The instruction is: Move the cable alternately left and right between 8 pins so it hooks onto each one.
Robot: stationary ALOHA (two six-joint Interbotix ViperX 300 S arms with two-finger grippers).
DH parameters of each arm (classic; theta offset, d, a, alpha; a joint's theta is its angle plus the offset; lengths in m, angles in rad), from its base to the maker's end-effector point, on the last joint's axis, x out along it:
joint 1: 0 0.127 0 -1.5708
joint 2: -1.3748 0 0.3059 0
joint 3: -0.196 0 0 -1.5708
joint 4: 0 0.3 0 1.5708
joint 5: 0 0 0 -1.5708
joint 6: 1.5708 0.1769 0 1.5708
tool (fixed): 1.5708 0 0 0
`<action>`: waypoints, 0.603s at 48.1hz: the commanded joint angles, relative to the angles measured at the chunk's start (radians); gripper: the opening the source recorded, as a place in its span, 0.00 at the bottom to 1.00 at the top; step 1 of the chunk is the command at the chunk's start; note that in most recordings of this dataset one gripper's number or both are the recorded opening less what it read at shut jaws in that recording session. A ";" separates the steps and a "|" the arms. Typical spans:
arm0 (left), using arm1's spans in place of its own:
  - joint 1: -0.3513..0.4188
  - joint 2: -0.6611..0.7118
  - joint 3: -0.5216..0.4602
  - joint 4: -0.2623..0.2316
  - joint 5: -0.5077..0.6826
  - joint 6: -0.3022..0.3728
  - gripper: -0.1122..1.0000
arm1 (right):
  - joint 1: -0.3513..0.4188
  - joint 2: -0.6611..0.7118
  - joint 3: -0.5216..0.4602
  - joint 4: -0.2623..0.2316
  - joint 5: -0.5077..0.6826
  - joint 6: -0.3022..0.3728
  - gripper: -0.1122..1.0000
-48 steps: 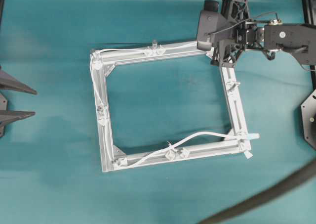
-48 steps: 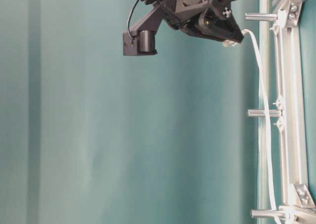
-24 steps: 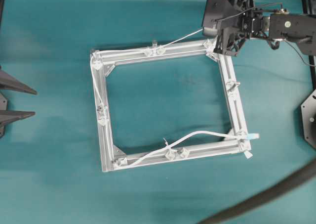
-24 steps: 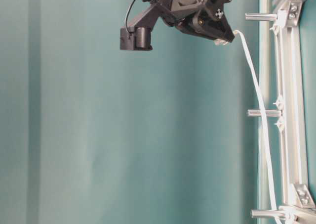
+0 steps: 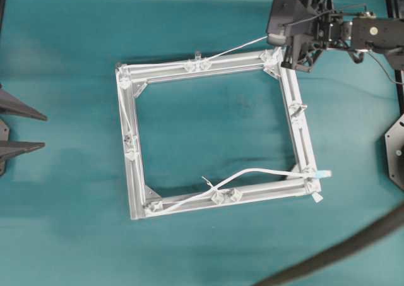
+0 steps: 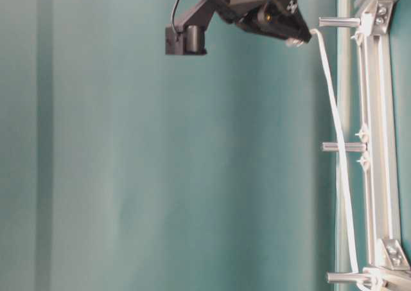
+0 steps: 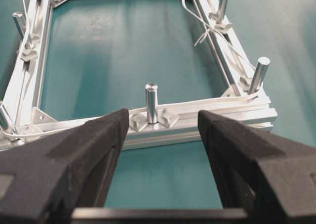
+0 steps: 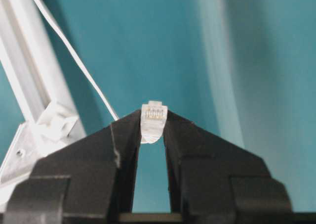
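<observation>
The white cable (image 5: 233,48) runs round the square aluminium frame (image 5: 129,166), past pins on the bottom, left and top rails. From a top-rail pin (image 5: 205,63) it stretches up to my right gripper (image 6: 302,39). That gripper hangs above the frame's top-right corner and is shut on the cable's plug (image 8: 153,121). A corner pin (image 6: 339,22) stands just beside the fingertips. My left gripper (image 7: 163,122) is open and empty at the left edge, facing a pin (image 7: 151,103) on the left rail.
A thick dark hose (image 5: 341,251) curves across the bottom right corner. A black mount (image 5: 396,153) sits at the right edge. A loose loop of cable (image 5: 265,171) arches over the bottom rail.
My right gripper has moved up and to the right with the plug. The cable has lifted off the top rail and now runs taut from the top-rail pin. The left arm is still.
</observation>
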 commanded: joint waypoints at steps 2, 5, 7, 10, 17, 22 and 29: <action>0.002 0.008 -0.017 0.003 -0.005 0.002 0.73 | -0.014 -0.049 0.015 -0.003 0.000 0.003 0.23; 0.002 0.008 -0.017 0.005 -0.005 0.002 0.73 | -0.015 -0.058 0.028 -0.003 -0.003 0.008 0.23; 0.002 0.008 -0.017 0.003 -0.005 0.002 0.73 | -0.015 -0.061 0.034 -0.003 -0.005 0.012 0.23; 0.002 0.008 -0.017 0.003 -0.005 0.002 0.73 | -0.017 -0.063 0.043 -0.002 -0.005 0.028 0.23; 0.002 0.008 -0.017 0.003 -0.005 0.002 0.73 | -0.018 -0.063 0.067 0.000 -0.020 0.098 0.23; 0.002 0.008 -0.017 0.003 -0.005 0.002 0.73 | -0.018 -0.063 0.097 -0.002 -0.044 0.133 0.23; 0.002 0.008 -0.017 0.003 -0.005 0.002 0.73 | -0.018 -0.074 0.138 -0.002 -0.087 0.140 0.23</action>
